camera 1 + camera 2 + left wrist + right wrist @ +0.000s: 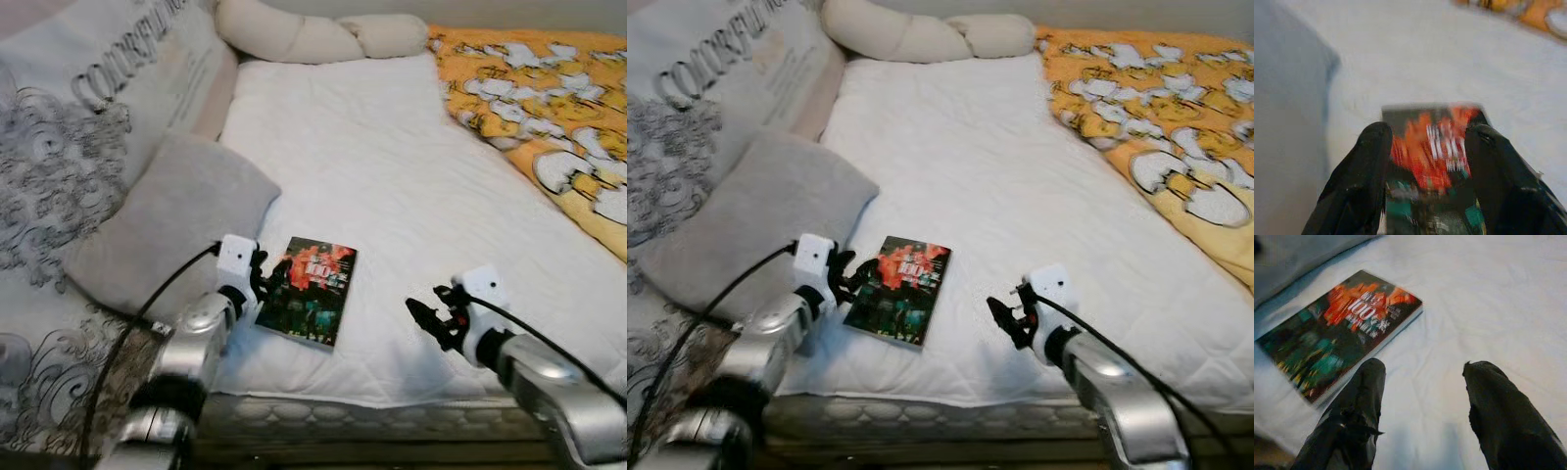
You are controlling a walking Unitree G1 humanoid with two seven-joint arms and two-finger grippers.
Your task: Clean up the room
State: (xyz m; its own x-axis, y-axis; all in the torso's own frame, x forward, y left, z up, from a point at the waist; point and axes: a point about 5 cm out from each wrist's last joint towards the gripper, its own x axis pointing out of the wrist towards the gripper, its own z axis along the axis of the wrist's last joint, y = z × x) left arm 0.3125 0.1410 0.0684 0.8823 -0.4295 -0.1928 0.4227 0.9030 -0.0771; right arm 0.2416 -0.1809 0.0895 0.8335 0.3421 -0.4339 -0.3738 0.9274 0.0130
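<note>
Book [313,290]: lay flat, cover up, on the white sheet [392,176] near the bed's front edge; dark cover with red-orange art and white print, too blurred to read.
Pillow [171,220]: grey, just left of the book, its corner close to the book's far-left corner; whether they touched could not be told.
Left gripper [266,279]: at the book's left edge, black fingers [1364,171] spread apart; in the left wrist view they stood either side of the cover, above it. Contact with the book could not be made out, and that view was smeared.
Right gripper [423,318]: over bare sheet, right of the book and apart from it; fingers [1359,396] parted, nothing between them.
Blanket [549,108]: orange with white shapes, far right of the book, cut off by the frame edge.
Bolster [313,34]: cream, beyond the book at the bed's head, top cropped.
Printed cushion [69,147]: grey swirls and partly cut lettering, left of the pillow.
Mattress edge [343,416]: quilted, below the book, partly hidden by both arms.
</note>
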